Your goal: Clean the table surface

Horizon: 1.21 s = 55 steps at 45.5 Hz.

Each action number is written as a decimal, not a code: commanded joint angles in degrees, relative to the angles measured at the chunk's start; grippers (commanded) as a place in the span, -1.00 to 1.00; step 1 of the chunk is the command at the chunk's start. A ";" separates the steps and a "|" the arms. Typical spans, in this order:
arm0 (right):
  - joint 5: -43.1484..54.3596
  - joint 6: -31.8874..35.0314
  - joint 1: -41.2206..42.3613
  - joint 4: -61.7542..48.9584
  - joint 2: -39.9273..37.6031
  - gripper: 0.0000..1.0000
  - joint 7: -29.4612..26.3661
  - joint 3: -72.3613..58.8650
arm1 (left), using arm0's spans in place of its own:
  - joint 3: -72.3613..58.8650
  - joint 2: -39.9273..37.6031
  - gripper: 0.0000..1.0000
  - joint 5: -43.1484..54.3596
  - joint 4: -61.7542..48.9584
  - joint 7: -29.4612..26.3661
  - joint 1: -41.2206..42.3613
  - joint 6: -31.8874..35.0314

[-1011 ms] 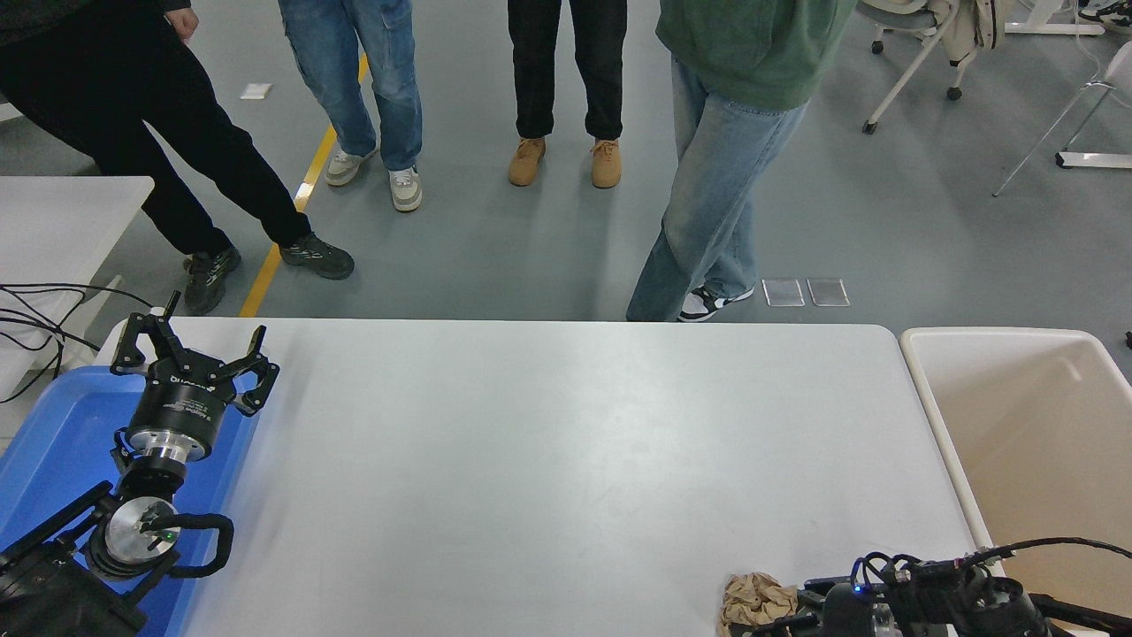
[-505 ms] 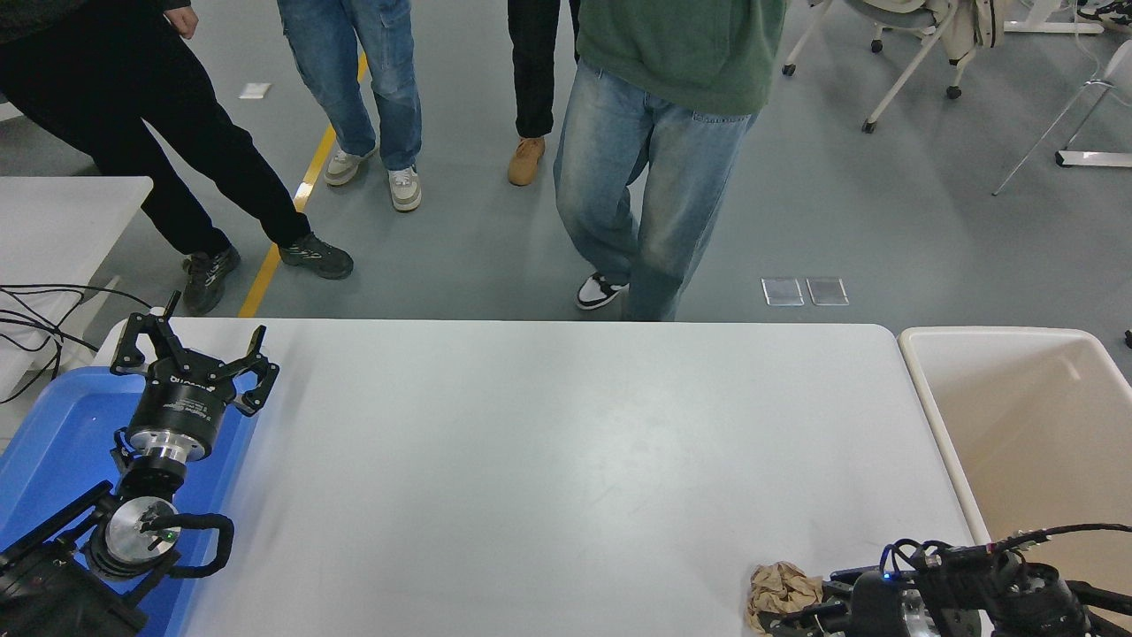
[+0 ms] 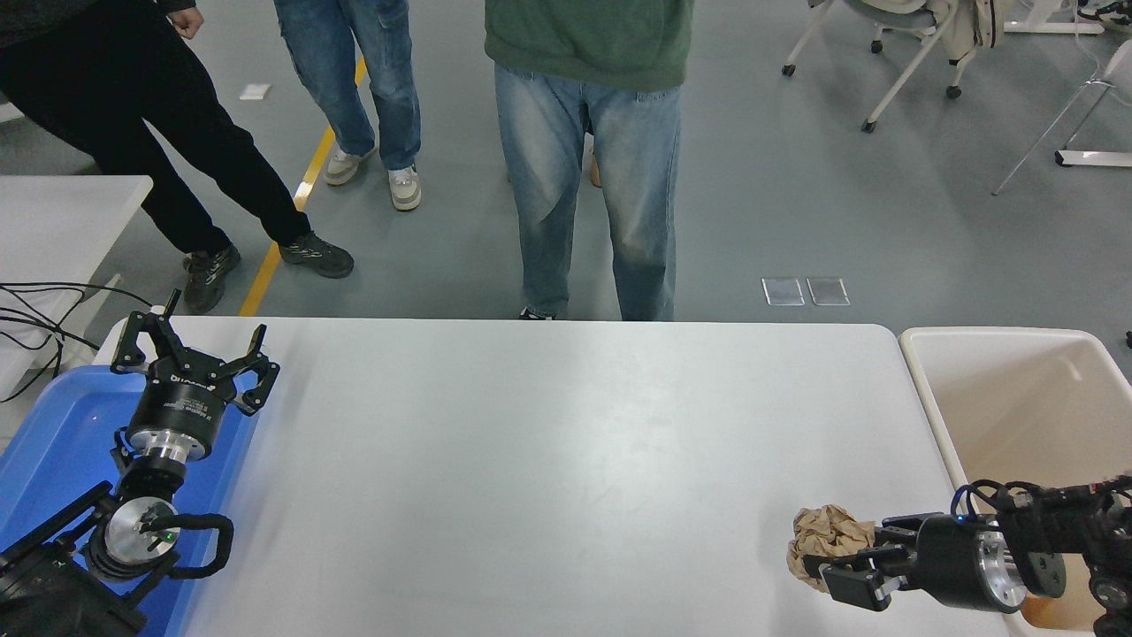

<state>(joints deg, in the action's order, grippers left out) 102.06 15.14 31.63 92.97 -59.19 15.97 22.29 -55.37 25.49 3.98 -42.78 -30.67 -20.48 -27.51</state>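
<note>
The white table surface (image 3: 548, 460) fills the middle of the head view. Near its front right corner my right gripper (image 3: 840, 562) is shut on a crumpled ball of brown paper (image 3: 821, 538) and points left, holding it just above the tabletop. The right arm comes in from the right edge, over the bin's near corner. My left gripper (image 3: 196, 356) is parked at the lower left with its fingers spread open and nothing between them, above the blue tray.
A blue plastic tray (image 3: 53, 442) lies under the left arm. A beige bin (image 3: 1026, 398) stands off the table's right end. Several people stand at the far side; one in a green top and jeans (image 3: 588, 177) is close to the edge. A smaller white table (image 3: 62, 221) is at the left.
My right gripper has risen and moved right and farther from me with the paper ball. The person in the green top has walked left along the far edge.
</note>
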 commanded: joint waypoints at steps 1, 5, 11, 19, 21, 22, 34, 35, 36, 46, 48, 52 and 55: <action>-12.39 1.11 9.75 2.84 -6.11 -1.00 1.25 0.03 | 0.00 0.00 0.98 -0.02 -0.02 0.00 0.00 0.00; -17.23 1.55 12.31 2.84 -8.31 -1.00 1.25 -0.14 | 0.00 0.00 0.98 -0.02 -0.02 0.00 0.00 0.00; -19.61 3.92 14.77 2.92 -12.00 -1.00 2.13 0.91 | 0.00 0.00 0.98 0.06 -0.02 0.00 0.00 0.00; -27.08 6.38 19.43 2.57 -16.48 -1.00 3.36 0.82 | 0.00 0.00 0.98 0.06 -0.02 0.00 0.00 0.00; -28.05 6.74 19.78 2.48 -17.45 -1.00 3.45 0.82 | 0.00 0.00 0.98 -0.02 -0.02 0.00 0.00 0.00; -28.40 6.74 19.87 2.48 -17.98 -1.00 3.45 1.00 | 0.00 0.00 0.98 -0.02 0.06 0.00 0.00 0.00; -34.55 6.57 19.96 -2.34 -19.74 -1.00 4.24 1.09 | 0.00 0.00 0.98 -0.02 -0.02 0.00 0.00 0.00; -35.60 6.48 19.96 -3.39 -19.65 -1.00 4.24 1.09 | 0.00 0.00 0.98 -0.02 -0.02 0.00 0.00 0.00; -36.66 6.39 19.96 -4.45 -19.57 -1.00 4.24 1.09 | 0.00 0.00 0.98 -0.02 -0.02 0.00 0.00 0.00; -47.90 3.84 19.52 -12.71 -17.54 -1.00 5.65 0.73 | 0.00 0.00 0.98 -0.02 -0.02 0.00 0.00 0.00; -50.28 3.23 19.43 -14.21 -16.93 -1.00 5.74 0.65 | 0.00 0.00 0.98 -0.02 -0.02 0.00 0.00 0.00; -54.06 2.17 19.08 -18.07 -15.09 -1.00 5.91 0.56 | 0.00 0.00 0.98 0.06 -0.02 0.00 0.00 0.00; -56.78 1.29 18.47 -21.67 -13.16 -1.00 6.53 0.38 | 0.00 0.00 0.98 0.06 -0.02 0.00 0.00 0.00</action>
<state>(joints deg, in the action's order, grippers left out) 56.11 19.07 50.99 81.22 -76.06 21.14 23.04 -55.37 25.49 3.98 -42.81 -30.67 -20.48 -27.51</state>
